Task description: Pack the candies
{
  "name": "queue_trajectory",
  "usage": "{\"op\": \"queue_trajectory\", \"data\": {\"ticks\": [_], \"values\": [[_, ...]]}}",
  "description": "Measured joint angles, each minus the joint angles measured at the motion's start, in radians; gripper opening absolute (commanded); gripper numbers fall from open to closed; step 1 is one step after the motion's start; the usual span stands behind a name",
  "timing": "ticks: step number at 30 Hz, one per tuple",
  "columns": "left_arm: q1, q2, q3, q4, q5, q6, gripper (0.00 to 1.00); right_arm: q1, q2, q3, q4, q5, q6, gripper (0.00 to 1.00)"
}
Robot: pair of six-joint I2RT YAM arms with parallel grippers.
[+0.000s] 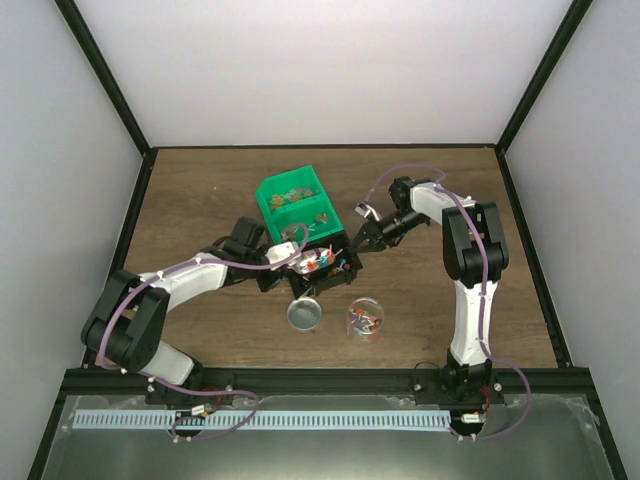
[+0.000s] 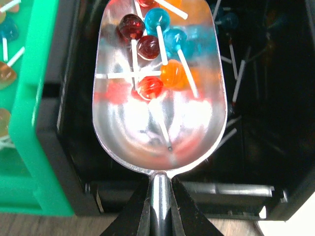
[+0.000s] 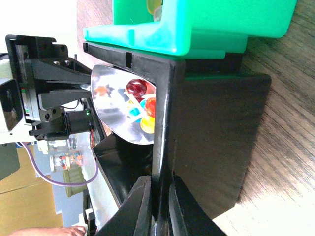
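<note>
- The left fingers (image 2: pixel 129 222) pinch the handle of a metal scoop (image 2: pixel 147 142), which hangs over the open black bin (image 3: pixel 211 128)
- A small heap of candies (image 2: pixel 150 86) sits at the scoop's far end: round red, blue and orange sweets on white sticks
- More candies lie loose down in the black bin, some are in the green bin (image 3: pixel 221 19) that touches it, and a few sit in the clear cup (image 1: pixel 365 320)
- The right fingers (image 3: pixel 134 209) are clamped on a wall of the black bin, one inside and one outside, steadying it
- The step in hand looks like carrying the load to the clear cup
- The scoop is best held level, lifted clear of the rim, then tipped slowly with its lip right above the cup mouth
- The sticks poke out at odd angles, so they may snag the bin wall or bridge the cup mouth and spill sweets onto the worktop (image 1: pixel 200 190)
- A metal tin (image 1: pixel 304 314) stands near the clear cup on the left arm's side, so the scoop should pass above it
- The cup looks light and nothing holds it; a nudge could tip it
</note>
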Motion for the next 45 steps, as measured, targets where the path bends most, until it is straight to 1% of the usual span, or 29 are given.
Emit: {"op": "queue_trajectory", "data": {"ticks": [3, 8, 9, 12, 17, 21, 28, 29, 30, 31, 34, 37, 42, 45], "values": [[0.016, -0.035, -0.046, 0.009, 0.027, 0.01, 0.04, 0.0, 0.0, 0.0, -0.004, 0.0, -0.002, 0.01], [0.027, -0.071, -0.066, 0.011, 0.048, 0.018, 0.04, 0.0, 0.0, 0.0, -0.008, 0.0, -0.004, 0.01], [0.029, -0.074, -0.066, 0.011, 0.049, 0.018, 0.04, 0.0, 0.0, 0.0, -0.008, 0.0, -0.005, 0.04], [0.033, -0.09, -0.063, -0.004, 0.049, 0.019, 0.04, 0.0, 0.0, 0.0, -0.008, 0.001, -0.007, 0.2], [0.034, -0.153, -0.023, -0.085, 0.048, 0.053, 0.04, 0.0, 0.0, 0.002, -0.007, 0.03, -0.024, 0.38], [0.034, -0.199, 0.055, -0.204, 0.05, 0.121, 0.04, 0.0, 0.0, 0.014, -0.007, 0.047, -0.027, 0.51], [0.033, -0.223, 0.222, -0.455, 0.079, 0.237, 0.04, -0.005, 0.0, 0.023, -0.008, 0.049, -0.029, 0.79], [0.031, -0.231, 0.238, -0.482, 0.083, 0.245, 0.04, -0.006, 0.0, 0.024, -0.009, 0.049, -0.027, 0.84], [0.027, -0.241, 0.252, -0.505, 0.086, 0.253, 0.04, -0.006, 0.0, 0.027, -0.008, 0.048, -0.027, 0.92], [0.02, -0.253, 0.266, -0.529, 0.089, 0.259, 0.04, -0.007, 0.0, 0.029, -0.008, 0.048, -0.028, 0.98], [-0.018, -0.278, 0.306, -0.593, 0.089, 0.279, 0.04, -0.009, -0.001, 0.032, -0.006, 0.048, -0.028, 1.0], [-0.082, -0.283, 0.341, -0.653, 0.084, 0.295, 0.04, -0.013, -0.003, 0.033, -0.004, 0.049, -0.029, 1.0], [-0.192, -0.28, 0.37, -0.745, 0.036, 0.311, 0.04, -0.014, -0.018, 0.033, -0.003, 0.049, -0.029, 1.0], [-0.244, -0.278, 0.378, -0.771, 0.011, 0.309, 0.04, -0.015, -0.027, 0.033, -0.003, 0.049, -0.029, 1.0]]}}
